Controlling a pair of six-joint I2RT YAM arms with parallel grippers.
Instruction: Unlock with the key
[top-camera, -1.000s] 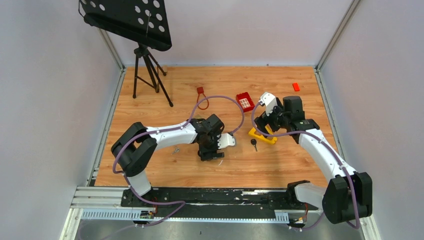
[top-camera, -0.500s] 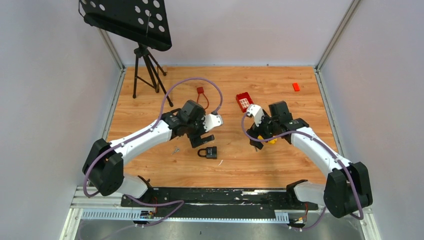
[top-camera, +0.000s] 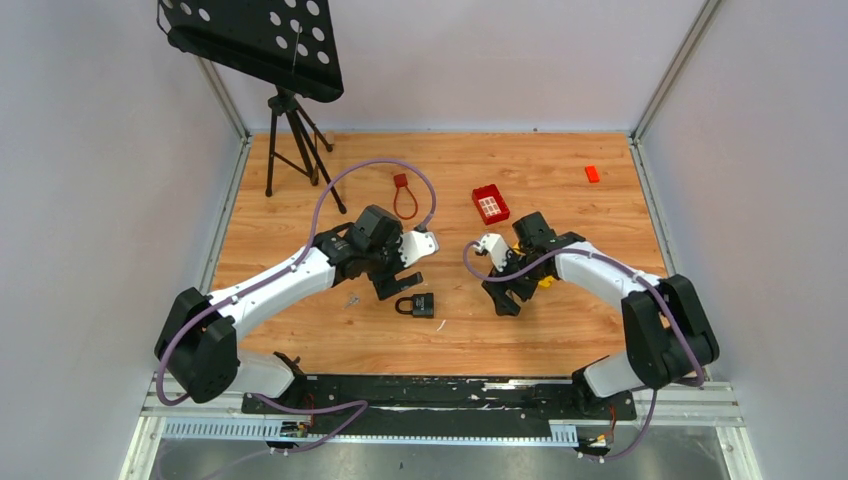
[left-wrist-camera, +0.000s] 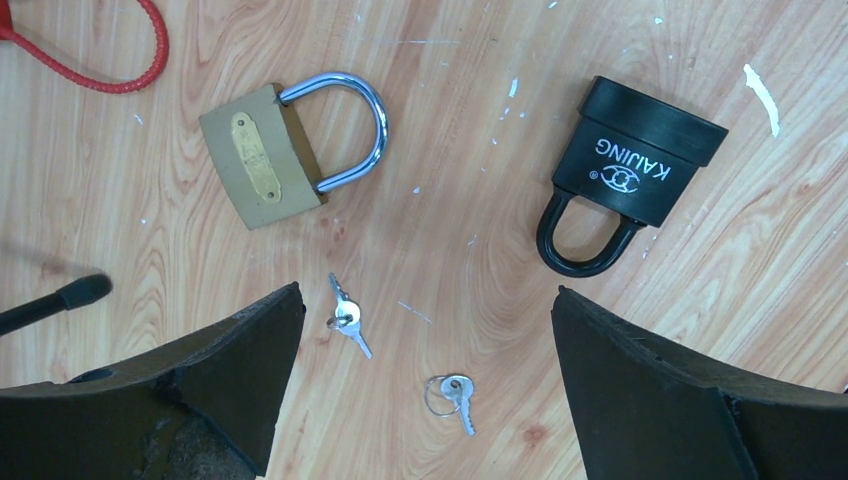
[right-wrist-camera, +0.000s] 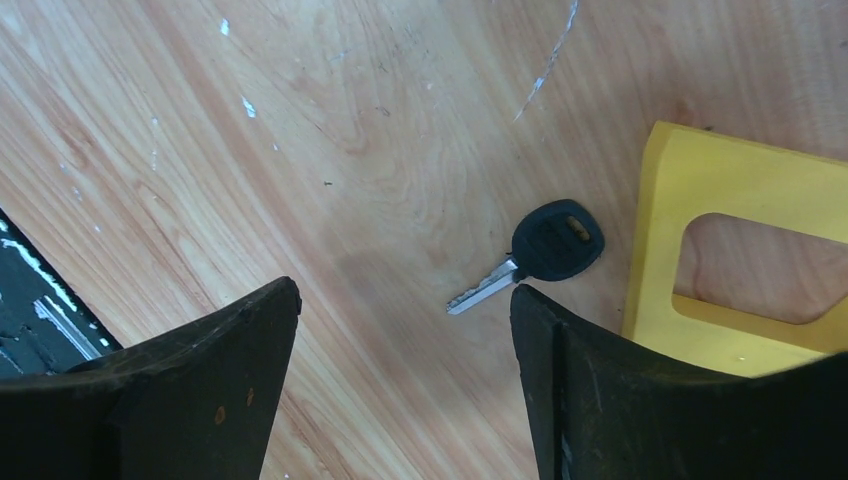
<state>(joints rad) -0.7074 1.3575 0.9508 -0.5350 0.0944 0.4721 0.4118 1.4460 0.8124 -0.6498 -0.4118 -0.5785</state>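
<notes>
A black padlock (left-wrist-camera: 630, 165) marked KAJING lies flat on the wooden floor, its shackle toward my left gripper (left-wrist-camera: 425, 300); the padlock (top-camera: 418, 305) sits just near-right of that gripper (top-camera: 400, 283). A brass padlock (left-wrist-camera: 265, 165) lies further left. Two small silver keys (left-wrist-camera: 345, 315) (left-wrist-camera: 455, 395) on rings lie between my left fingers, which are open and hold nothing. A black-headed key (right-wrist-camera: 555, 245) lies beside a yellow block (right-wrist-camera: 740, 260), just beyond the right-hand fingertip of my right gripper (right-wrist-camera: 405, 290). That gripper (top-camera: 503, 298) hovers low, open and empty.
A red cable loop (top-camera: 404, 196), a red toy block (top-camera: 489, 204) and a small red piece (top-camera: 592, 173) lie farther back. A black tripod stand (top-camera: 290, 140) rises at the back left. White walls enclose the floor; a metal rail (top-camera: 400, 395) runs along the near edge.
The left gripper has opened, left the black padlock on the floor and risen. The right gripper has swung from above the yellow block down toward the black-headed key.
</notes>
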